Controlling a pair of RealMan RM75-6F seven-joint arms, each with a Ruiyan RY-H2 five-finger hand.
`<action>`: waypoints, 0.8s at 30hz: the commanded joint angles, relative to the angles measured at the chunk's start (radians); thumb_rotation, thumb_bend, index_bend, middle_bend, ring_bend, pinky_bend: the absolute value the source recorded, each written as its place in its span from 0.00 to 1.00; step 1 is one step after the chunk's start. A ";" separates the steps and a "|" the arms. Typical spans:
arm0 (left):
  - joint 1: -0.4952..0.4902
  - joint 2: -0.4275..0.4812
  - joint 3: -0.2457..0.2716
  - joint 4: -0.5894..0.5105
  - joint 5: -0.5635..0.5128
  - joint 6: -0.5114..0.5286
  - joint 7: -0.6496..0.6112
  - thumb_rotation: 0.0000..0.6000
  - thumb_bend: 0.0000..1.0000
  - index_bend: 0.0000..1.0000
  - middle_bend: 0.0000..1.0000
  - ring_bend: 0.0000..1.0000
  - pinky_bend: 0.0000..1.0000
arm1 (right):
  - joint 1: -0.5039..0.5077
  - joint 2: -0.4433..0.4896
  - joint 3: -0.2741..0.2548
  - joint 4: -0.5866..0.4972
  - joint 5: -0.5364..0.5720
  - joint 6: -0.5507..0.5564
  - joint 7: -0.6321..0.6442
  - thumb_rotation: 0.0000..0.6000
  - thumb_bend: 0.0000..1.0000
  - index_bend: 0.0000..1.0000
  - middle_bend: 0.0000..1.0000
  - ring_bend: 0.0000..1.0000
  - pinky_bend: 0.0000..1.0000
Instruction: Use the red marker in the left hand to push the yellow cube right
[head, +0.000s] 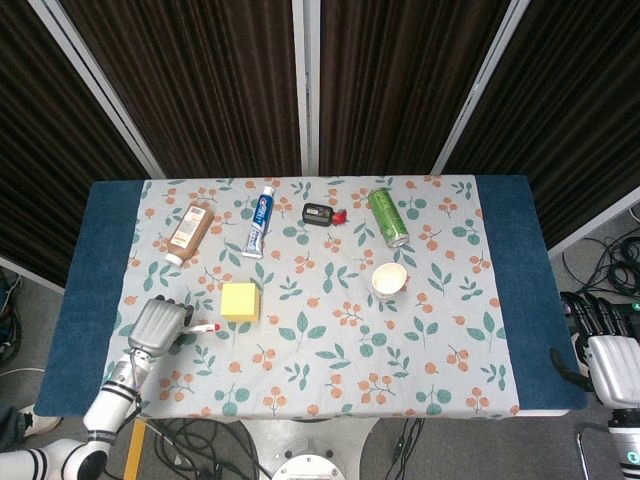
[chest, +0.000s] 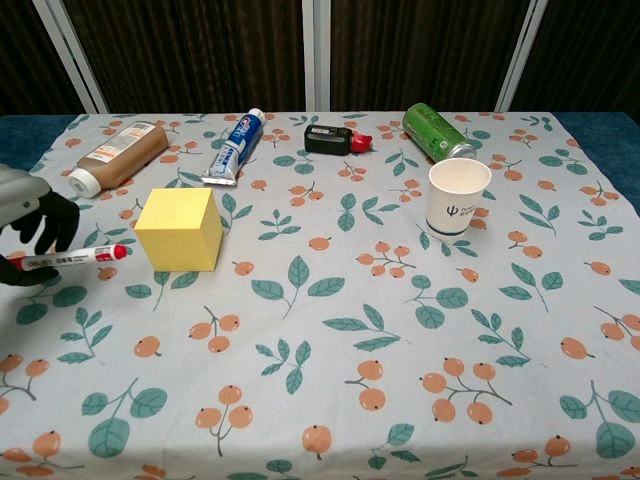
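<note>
The yellow cube (head: 240, 300) (chest: 180, 229) stands on the flowered cloth, left of the table's middle. My left hand (head: 158, 325) (chest: 28, 228) is to the cube's left and grips the red marker (head: 203, 327) (chest: 72, 260). The marker lies nearly level above the cloth. Its red cap points right at the cube's left face, with a small gap between them. My right hand (head: 612, 358) hangs off the table at the far right edge of the head view; its fingers are not plainly shown.
A white paper cup (chest: 458, 196) stands right of centre. Along the far side lie a brown bottle (chest: 117, 156), a toothpaste tube (chest: 235, 146), a small black device (chest: 330, 139) and a green can (chest: 436, 132). The blue table border (head: 90, 290) lies left of my hand.
</note>
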 joint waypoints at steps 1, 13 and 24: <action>0.013 0.008 -0.005 0.078 0.048 0.007 -0.066 1.00 0.37 0.71 0.76 0.57 0.49 | 0.000 0.000 0.000 0.000 0.001 0.000 -0.001 1.00 0.27 0.03 0.10 0.00 0.00; -0.045 -0.026 -0.022 0.277 0.097 -0.108 -0.092 1.00 0.37 0.71 0.76 0.57 0.49 | -0.004 0.001 -0.001 -0.003 0.004 0.000 -0.003 1.00 0.27 0.03 0.10 0.00 0.00; -0.123 -0.059 -0.065 0.311 0.109 -0.197 -0.082 1.00 0.37 0.71 0.76 0.57 0.49 | -0.008 0.003 0.000 -0.005 0.011 0.002 -0.006 1.00 0.27 0.03 0.10 0.00 0.00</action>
